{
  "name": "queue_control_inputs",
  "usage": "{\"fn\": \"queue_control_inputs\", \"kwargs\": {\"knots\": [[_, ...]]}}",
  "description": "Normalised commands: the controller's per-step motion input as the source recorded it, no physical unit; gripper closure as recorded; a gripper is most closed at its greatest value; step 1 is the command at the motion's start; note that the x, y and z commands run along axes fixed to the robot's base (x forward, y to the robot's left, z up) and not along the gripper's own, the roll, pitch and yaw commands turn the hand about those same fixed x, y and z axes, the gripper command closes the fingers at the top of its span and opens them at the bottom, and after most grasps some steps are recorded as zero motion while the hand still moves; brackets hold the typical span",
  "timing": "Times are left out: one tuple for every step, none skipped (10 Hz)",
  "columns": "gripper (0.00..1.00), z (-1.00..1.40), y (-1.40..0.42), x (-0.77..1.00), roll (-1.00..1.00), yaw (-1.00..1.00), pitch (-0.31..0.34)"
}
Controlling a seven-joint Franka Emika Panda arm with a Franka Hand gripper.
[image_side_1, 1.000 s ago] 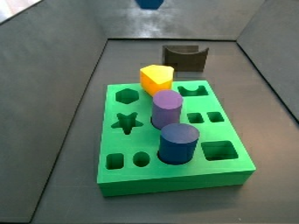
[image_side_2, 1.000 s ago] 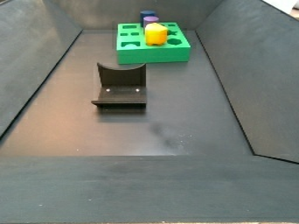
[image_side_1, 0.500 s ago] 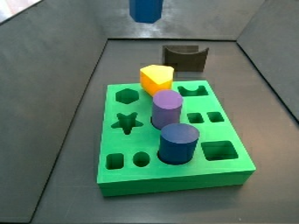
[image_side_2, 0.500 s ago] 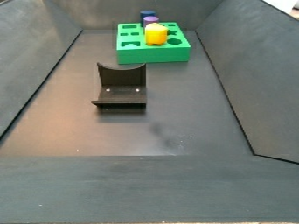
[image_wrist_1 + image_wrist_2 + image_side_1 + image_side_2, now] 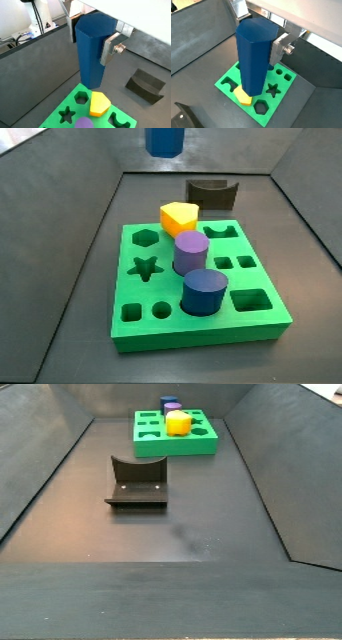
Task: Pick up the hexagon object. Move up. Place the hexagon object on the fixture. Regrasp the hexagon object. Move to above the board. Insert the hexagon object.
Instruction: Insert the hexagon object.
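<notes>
My gripper (image 5: 92, 40) is shut on the hexagon object (image 5: 90, 50), a long blue prism that hangs upright high above the green board (image 5: 60, 117). A silver finger (image 5: 110, 47) presses one flat side; the other finger is mostly hidden. In the other wrist view the gripper (image 5: 258, 45) holds the hexagon object (image 5: 254, 55) over the board (image 5: 231, 82). In a side view only the prism's lower end (image 5: 163, 140) shows, above the board's (image 5: 261, 323) far edge. The empty hexagon hole (image 5: 142, 237) lies at the board's left. The fixture (image 5: 211, 193) stands behind the board.
A yellow peg (image 5: 178, 218), a purple cylinder (image 5: 191, 253) and a stout dark-blue cylinder (image 5: 203, 291) stand in the board. Grey walls enclose the floor. In a side view the fixture (image 5: 136, 482) sits on the floor in front of the board (image 5: 194, 446).
In the side view the hexagon object has come down further into the frame and shifted slightly left. The pegs, board and fixture have not moved.
</notes>
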Motion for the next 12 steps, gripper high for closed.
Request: {"fn": "queue_control_inputs", "kwargs": {"knots": [[1.0, -0.22, 0.0, -0.48, 0.0, -0.51, 0.0], [1.0, -0.34, 0.06, -0.51, -0.02, -0.69, 0.0], [1.0, -0.48, 0.06, -0.42, -0.04, -0.77, 0.0], [1.0, -0.59, 0.01, -0.32, -0.04, -0.85, 0.0], [1.0, -0.65, 0.0, -0.28, -0.05, -0.88, 0.0], [1.0, -0.79, 0.0, -0.2, -0.11, -0.89, 0.0], [1.0, -0.82, 0.0, -0.16, -0.13, -0.9, 0.0], [1.0, -0.81, 0.0, -0.13, -0.13, -0.9, 0.0], [1.0, -0.79, 0.0, -0.11, -0.15, -0.87, 0.0], [1.0, 0.0, 0.05, 0.01, 0.0, -0.04, 0.009], [1.0, -0.02, 0.0, 0.0, 0.0, 0.0, 0.0], [1.0, -0.79, -0.09, 0.0, 0.0, -0.05, -0.084]]}}
